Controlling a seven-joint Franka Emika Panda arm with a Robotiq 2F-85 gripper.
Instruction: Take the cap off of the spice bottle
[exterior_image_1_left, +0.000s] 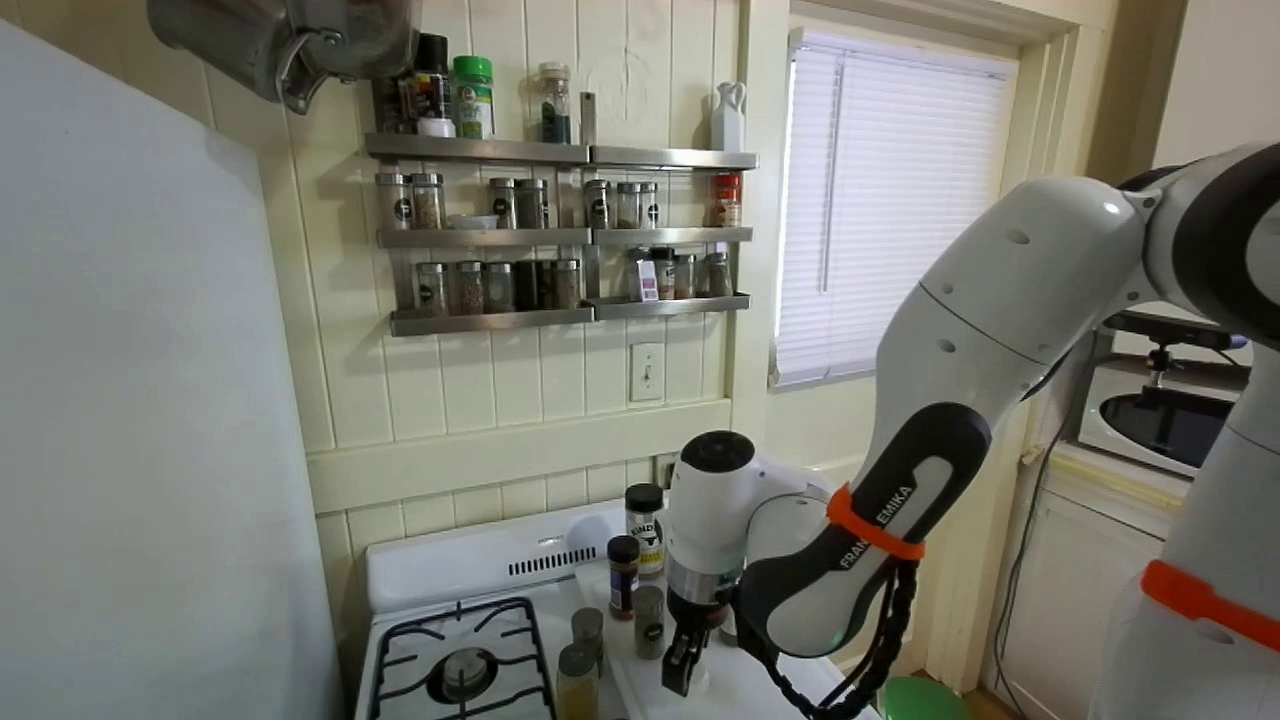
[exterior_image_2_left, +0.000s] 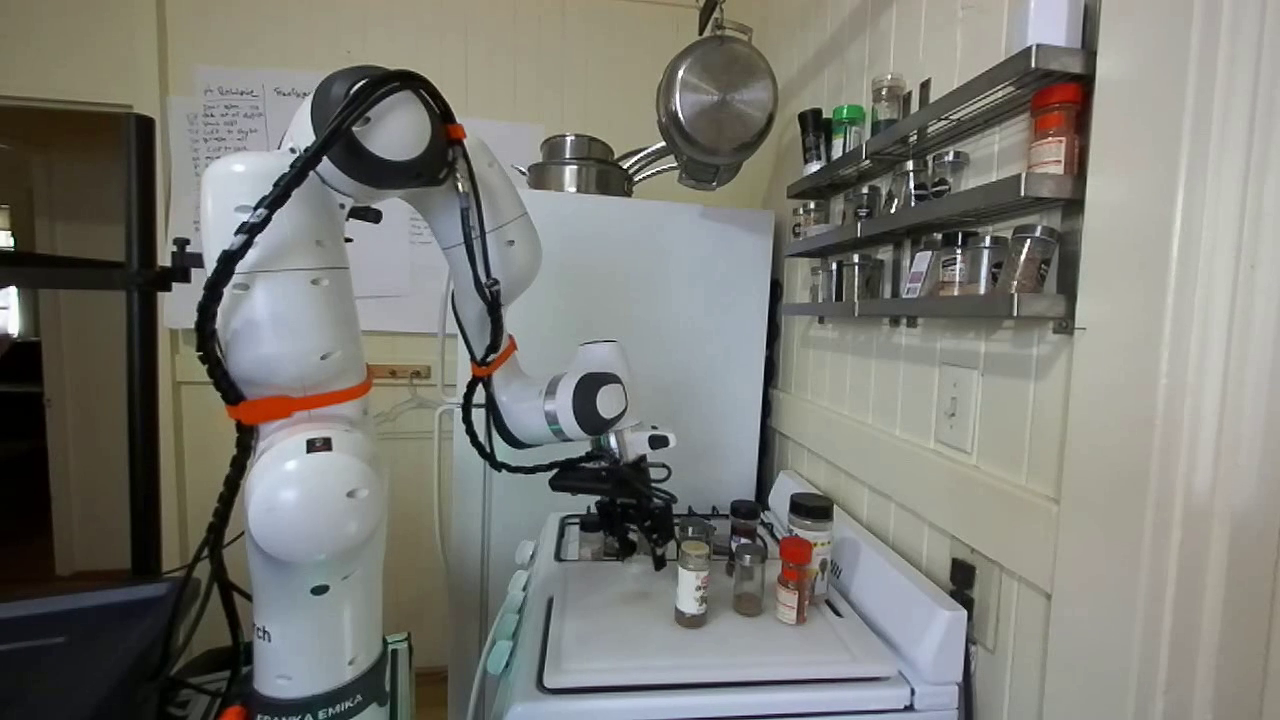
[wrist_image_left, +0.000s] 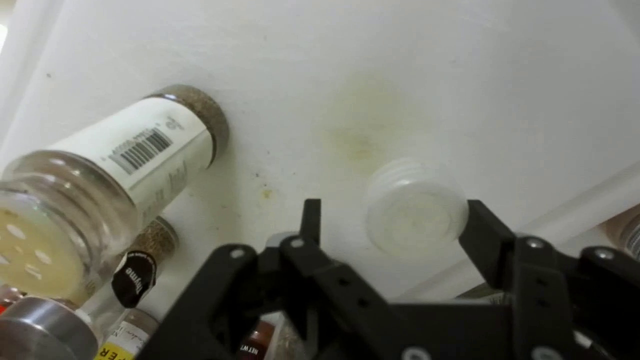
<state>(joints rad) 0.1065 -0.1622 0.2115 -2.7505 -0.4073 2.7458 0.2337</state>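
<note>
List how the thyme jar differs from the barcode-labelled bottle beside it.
The thyme jar carries a small black label; the bottle has a broad white label. The thyme jar wears a grey lid, while the bottle shows a yellowish top with holes. Both are see-through where unlabelled, hold something brown and stand upright on the white stove cover.

In an exterior view, steel shelves (exterior_image_1_left: 485, 238) bearing jars (exterior_image_1_left: 427, 202) hang on the far wall (exterior_image_1_left: 480, 380), left of a white blind (exterior_image_1_left: 890, 210) and above a light switch (exterior_image_1_left: 647, 372). In an exterior view, pots (exterior_image_2_left: 578, 177) stand on a refrigerator (exterior_image_2_left: 660, 300), a pan (exterior_image_2_left: 717, 100) hanging to their right.
</note>
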